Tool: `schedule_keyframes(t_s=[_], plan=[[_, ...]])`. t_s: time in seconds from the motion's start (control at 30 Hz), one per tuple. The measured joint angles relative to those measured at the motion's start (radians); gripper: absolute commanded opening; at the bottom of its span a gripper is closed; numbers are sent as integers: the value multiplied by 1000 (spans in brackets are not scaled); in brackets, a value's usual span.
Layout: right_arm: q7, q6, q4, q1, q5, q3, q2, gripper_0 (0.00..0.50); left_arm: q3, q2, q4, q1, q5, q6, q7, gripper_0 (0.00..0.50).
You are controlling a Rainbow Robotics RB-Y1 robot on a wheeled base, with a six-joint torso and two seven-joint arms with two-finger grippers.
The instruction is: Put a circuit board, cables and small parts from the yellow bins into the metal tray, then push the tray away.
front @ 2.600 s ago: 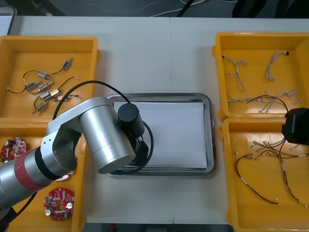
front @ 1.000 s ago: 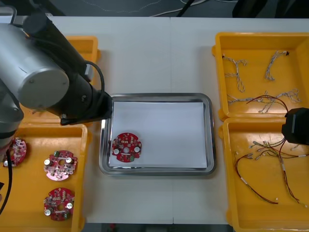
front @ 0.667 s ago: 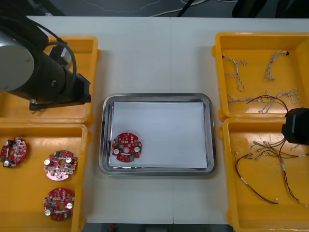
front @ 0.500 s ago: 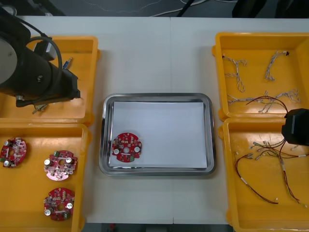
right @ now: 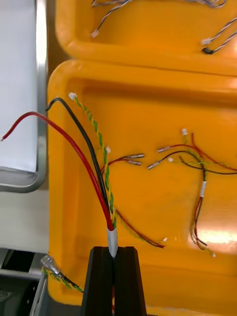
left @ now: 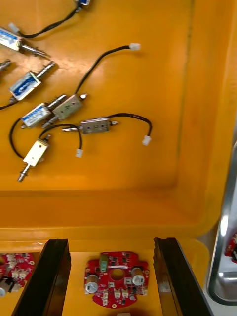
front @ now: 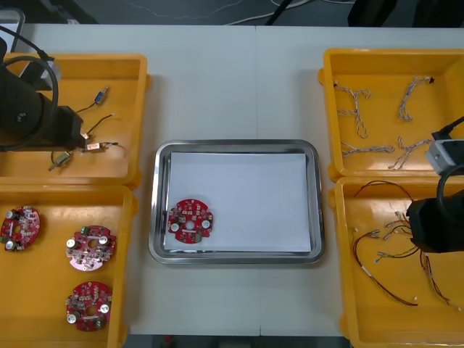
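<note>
1. Overhead, the light table point(front: 239, 80) carries at its middle a rectangular metal tray point(front: 235, 143) with a shiny rolled rim, rounded corners and a flat white inside.
2. One round red circuit board point(front: 190, 221), studded with small silvery components, lies flat in the tray's near-left corner, close to the rim.
3. My left gripper point(left: 111, 243) hangs above the left side of the table, near the wall dividing the two bins there. Its flat black fingers stand wide apart and grasp nothing.
4. The far-left bin point(front: 123, 94), smooth yellow plastic, holds the small metal parts point(left: 94, 126). They are boxy bodies with protruding pins and thin black leads ending in white plugs, and some bear blue labels.
5. The near-left bin point(front: 43, 290) holds three more boards point(front: 90, 249), lying flat and apart from one another.
6. My right gripper point(right: 113, 251) is above the near-right bin point(front: 377, 319), with its fingers pinched narrow upon a held cable point(right: 112, 237) at its white sleeve.
7. That cable fans upward from the fingertips into a red strand, a black strand and a twisted yellow-green pair. The red strand arcs across the bin's wall toward the tray.
8. Loose cables point(right: 203, 186), thin and tangled, lie on the near-right bin's floor.
9. Twisted blue and white cables point(front: 355, 101) lie in the far-right bin point(front: 384, 80).
</note>
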State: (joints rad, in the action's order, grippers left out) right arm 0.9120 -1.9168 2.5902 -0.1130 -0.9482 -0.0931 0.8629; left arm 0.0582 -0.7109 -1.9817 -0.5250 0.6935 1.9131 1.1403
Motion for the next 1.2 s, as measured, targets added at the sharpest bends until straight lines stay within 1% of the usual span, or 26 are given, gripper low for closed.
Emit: schedule_keyframes(t_s=[0.07,0.2,0.3,0.5,0.57,0.67,0.77,0.9,0.97,1.1,1.2], plan=[[0,0,0,-11,-33,16,0,0,3,-7,17,0,-16,0,0,500],[0,0,0,-49,-102,50,0,0,31,-13,67,0,-19,-7,15,500],[0,0,0,-90,-137,84,0,0,52,-19,113,0,-21,-42,67,500],[1,0,0,-171,-148,168,0,0,57,-26,171,0,-47,-111,278,500],[2,0,0,-203,-148,203,0,0,57,-28,186,0,-53,-131,320,500],[18,0,0,-259,-148,268,0,0,57,-29,211,0,-57,-153,330,500],[90,0,0,-314,-136,335,0,0,57,-29,226,0,-58,-164,330,500],[241,0,0,-374,-95,426,0,0,57,-30,230,0,-58,-183,330,500],[292,0,-2,-397,-83,465,0,0,58,-32,230,0,-59,-193,337,500],[394,0,-24,-438,-63,530,-1,0,66,-37,231,0,-59,-203,418,500],[514,1,-63,-468,-48,567,-11,0,79,-40,231,0,-58,-204,519,500]])
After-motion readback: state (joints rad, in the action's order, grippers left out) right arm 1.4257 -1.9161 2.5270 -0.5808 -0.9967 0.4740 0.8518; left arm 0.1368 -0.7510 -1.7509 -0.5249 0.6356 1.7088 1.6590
